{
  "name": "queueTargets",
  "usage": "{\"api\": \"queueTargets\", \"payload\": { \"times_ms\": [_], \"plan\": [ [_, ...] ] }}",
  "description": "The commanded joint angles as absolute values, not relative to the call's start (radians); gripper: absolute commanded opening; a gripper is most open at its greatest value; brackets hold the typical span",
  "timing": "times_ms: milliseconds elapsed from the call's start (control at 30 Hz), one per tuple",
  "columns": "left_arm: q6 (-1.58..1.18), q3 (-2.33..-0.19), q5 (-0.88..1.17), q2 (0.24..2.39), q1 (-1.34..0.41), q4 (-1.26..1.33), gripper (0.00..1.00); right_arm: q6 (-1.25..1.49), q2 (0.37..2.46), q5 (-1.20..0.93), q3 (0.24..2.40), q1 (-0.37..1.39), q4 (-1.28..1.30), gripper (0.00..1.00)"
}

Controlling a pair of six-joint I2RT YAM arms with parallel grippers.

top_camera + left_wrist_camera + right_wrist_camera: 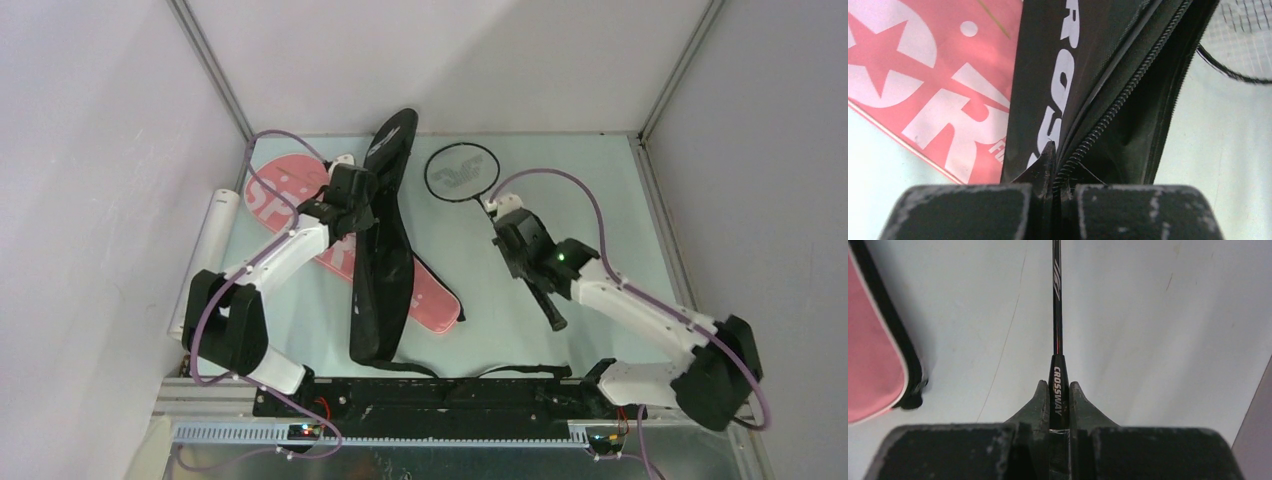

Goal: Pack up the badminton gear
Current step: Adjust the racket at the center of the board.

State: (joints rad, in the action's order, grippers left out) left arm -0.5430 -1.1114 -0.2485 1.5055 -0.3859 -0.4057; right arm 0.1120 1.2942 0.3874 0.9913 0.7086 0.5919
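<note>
The black "CROSSWAY" bag (385,280) lies lengthwise across the pink "SPORT" bag (285,190), its zipper side gaping. My left gripper (368,195) is shut on the black bag's zipper edge (1088,140), pinching the fabric between its fingertips (1048,155). A black racket (460,170) is held above the table to the right, head towards the back. My right gripper (503,222) is shut on the racket's handle cone (1057,390), which is printed "CROSSWAY". The long white tube (208,240) lies along the left edge. No shuttlecocks or other rackets show.
The pink bag's lower end (873,350) lies left of the right gripper. The racket's strung head (1243,35) sits just right of the black bag's opening. Grey walls close in the table (600,200) on three sides.
</note>
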Motion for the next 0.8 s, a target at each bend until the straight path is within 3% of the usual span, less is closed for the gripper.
{"api": "queueTargets", "payload": {
  "times_ms": [0,167,267,500,567,600,667,767],
  "plan": [
    [-0.599,-1.117,-0.328,1.436,-0.373,-0.439,0.00,0.234,1.162,0.481,0.916,0.804,0.621,0.00],
    [-0.613,-1.061,-0.385,1.332,-0.373,-0.486,0.00,0.441,1.153,0.308,0.797,0.891,0.542,0.00],
    [-0.620,-1.031,-0.401,1.311,-0.373,-0.494,0.00,0.551,1.211,0.208,0.704,0.971,0.366,0.00],
    [-0.625,-1.020,-0.358,1.314,-0.371,-0.484,0.00,0.718,1.374,0.280,0.698,1.012,0.225,0.01],
    [-0.619,-1.014,-0.361,1.311,-0.371,-0.482,0.00,0.695,1.384,0.283,0.705,1.012,0.214,0.20],
    [-0.614,-1.011,-0.362,1.309,-0.371,-0.483,0.00,0.665,1.384,0.283,0.707,1.012,0.205,0.33],
    [-0.606,-1.007,-0.360,1.303,-0.372,-0.481,0.00,0.587,1.387,0.272,0.709,1.005,0.169,0.48],
    [-0.595,-1.004,-0.359,1.300,-0.371,-0.481,0.00,0.485,1.421,0.235,0.726,0.961,0.095,0.55]
  ]
}}
